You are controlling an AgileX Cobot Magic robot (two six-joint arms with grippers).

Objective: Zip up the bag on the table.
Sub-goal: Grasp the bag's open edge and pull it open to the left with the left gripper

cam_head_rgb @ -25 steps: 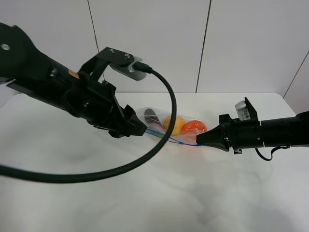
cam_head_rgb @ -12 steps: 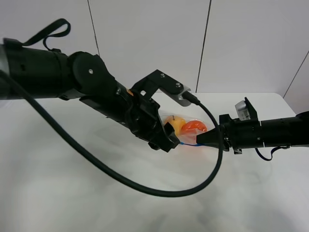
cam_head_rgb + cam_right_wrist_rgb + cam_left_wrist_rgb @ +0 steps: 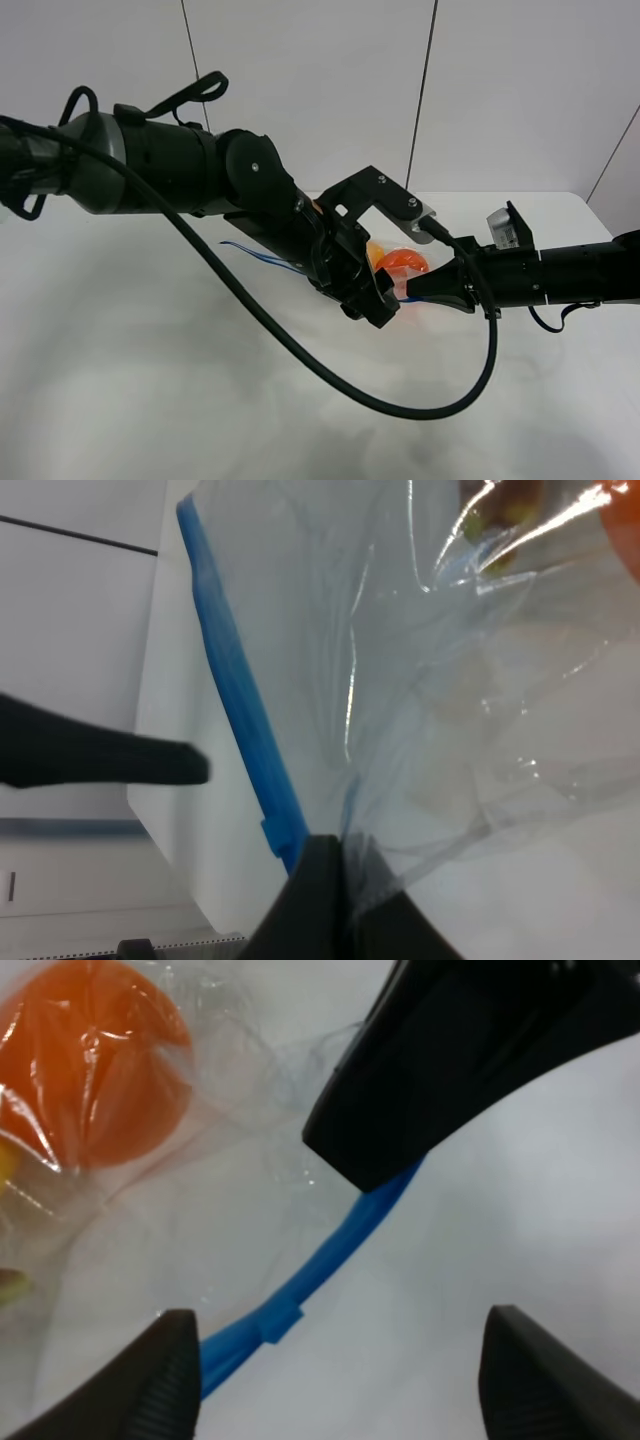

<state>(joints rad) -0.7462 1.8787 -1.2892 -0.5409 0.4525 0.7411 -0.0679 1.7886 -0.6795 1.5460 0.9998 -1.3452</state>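
Clear crinkly plastic zip bag (image 3: 470, 680) lies on the plain white tabletop (image 3: 150, 400), right of middle in the high view and mostly hidden behind the left arm. Through the film we make out a round orange fruit (image 3: 90, 1070).

Right pincer (image 3: 418, 288), black and narrow-tipped, is clamped tight on one corner of the bag, at the end of the blue zipper strip (image 3: 330, 1250).

Left pincer (image 3: 338, 1360) stands wide and grips nothing. It hangs just above the strip, right beside the right pincer.

Relation that matters: the strip's long axis runs from the clamped corner out toward the left arm's side. It does not cross the middle of the left gap; it passes close by one finger (image 3: 150, 1380). A small blue nub (image 3: 283, 1320) sits on the strip near that finger. We cannot tell whether it is a slider.

Our reading: the left pincer is the nearer free one and must centre on the strip before closing. Any run along the seal follows that line, away from the anchored corner. We cannot tell whether the seal is already pressed shut.
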